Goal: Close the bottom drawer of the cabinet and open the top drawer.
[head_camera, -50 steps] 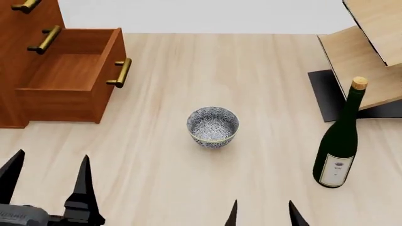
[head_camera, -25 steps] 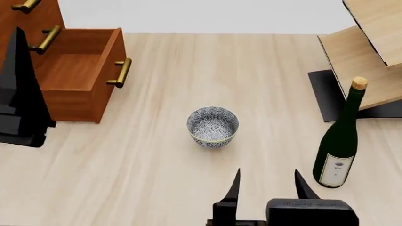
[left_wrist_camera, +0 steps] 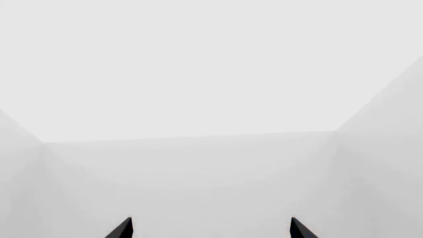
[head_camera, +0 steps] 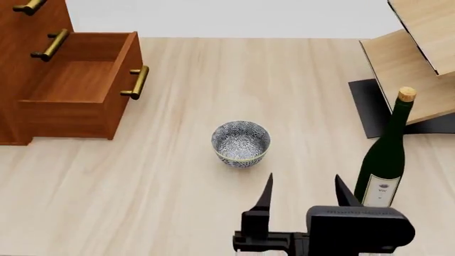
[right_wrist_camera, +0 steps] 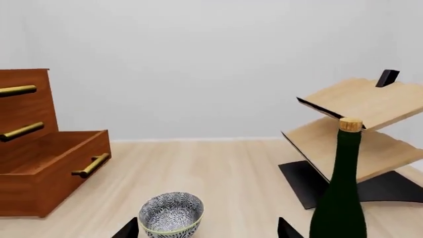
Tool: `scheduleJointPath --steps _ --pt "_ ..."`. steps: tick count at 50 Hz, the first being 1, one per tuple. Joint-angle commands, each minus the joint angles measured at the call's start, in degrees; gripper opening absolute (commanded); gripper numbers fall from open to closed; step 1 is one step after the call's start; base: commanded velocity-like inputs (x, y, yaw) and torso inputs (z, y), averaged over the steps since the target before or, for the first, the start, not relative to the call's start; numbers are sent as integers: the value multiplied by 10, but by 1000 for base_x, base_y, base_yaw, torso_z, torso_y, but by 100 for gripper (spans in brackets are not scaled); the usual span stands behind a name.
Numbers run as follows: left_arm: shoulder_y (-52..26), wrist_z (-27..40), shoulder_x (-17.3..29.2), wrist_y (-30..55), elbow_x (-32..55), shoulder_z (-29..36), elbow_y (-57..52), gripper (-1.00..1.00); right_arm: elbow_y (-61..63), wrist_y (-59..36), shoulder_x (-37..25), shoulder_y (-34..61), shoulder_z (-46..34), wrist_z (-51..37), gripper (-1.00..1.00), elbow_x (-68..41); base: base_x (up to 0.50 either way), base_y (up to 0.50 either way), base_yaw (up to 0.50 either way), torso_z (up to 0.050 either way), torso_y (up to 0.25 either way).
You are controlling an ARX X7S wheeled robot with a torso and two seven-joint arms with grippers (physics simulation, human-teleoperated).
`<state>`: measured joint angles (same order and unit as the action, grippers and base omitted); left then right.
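The reddish-brown cabinet [head_camera: 14,80] stands at the far left of the table. Its bottom drawer [head_camera: 78,80] is pulled out, brass handle [head_camera: 135,81] facing the bowl, and looks empty inside. The top drawer's handle [head_camera: 29,6] shows at the frame's upper corner, flush with the cabinet front. My right gripper [head_camera: 303,184] is open, low in the head view, just short of the bowl. The right wrist view shows the cabinet [right_wrist_camera: 26,99], the pulled-out bottom drawer [right_wrist_camera: 46,168] and the gripper [right_wrist_camera: 208,230] open. My left gripper [left_wrist_camera: 210,229] is open, facing only pale walls, and is outside the head view.
A patterned blue-and-white bowl [head_camera: 240,143] sits mid-table ahead of the right gripper. A dark green wine bottle [head_camera: 384,160] stands right beside that gripper. A pale slatted wooden rack [head_camera: 412,64] on a black base fills the far right.
My left gripper rose at the left and has left the head view. My right gripper advanced into view, toward the bowl. The drawers have not moved.
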<state>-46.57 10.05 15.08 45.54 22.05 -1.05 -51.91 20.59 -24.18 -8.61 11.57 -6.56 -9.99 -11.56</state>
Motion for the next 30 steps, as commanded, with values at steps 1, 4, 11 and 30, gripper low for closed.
scheduleJointPath --steps 1,4,11,30 --pt "-19 12 4 22 10 -3 -13 100 7 0 -4 1 -1 0 100 -12 0 0 0 0 0" --pt "-10 11 3 20 15 -6 -14 100 6 11 -5 -2 -4 1 100 -11 0 0 0 0 0" --pt "6 10 5 9 19 -12 -11 100 1 8 -11 -2 -14 -1 100 -5 0 87 0 0 0" --pt "0 37 11 14 7 -10 -25 100 -8 16 -19 -8 -24 -2 100 -7 0 494 0 0 0"
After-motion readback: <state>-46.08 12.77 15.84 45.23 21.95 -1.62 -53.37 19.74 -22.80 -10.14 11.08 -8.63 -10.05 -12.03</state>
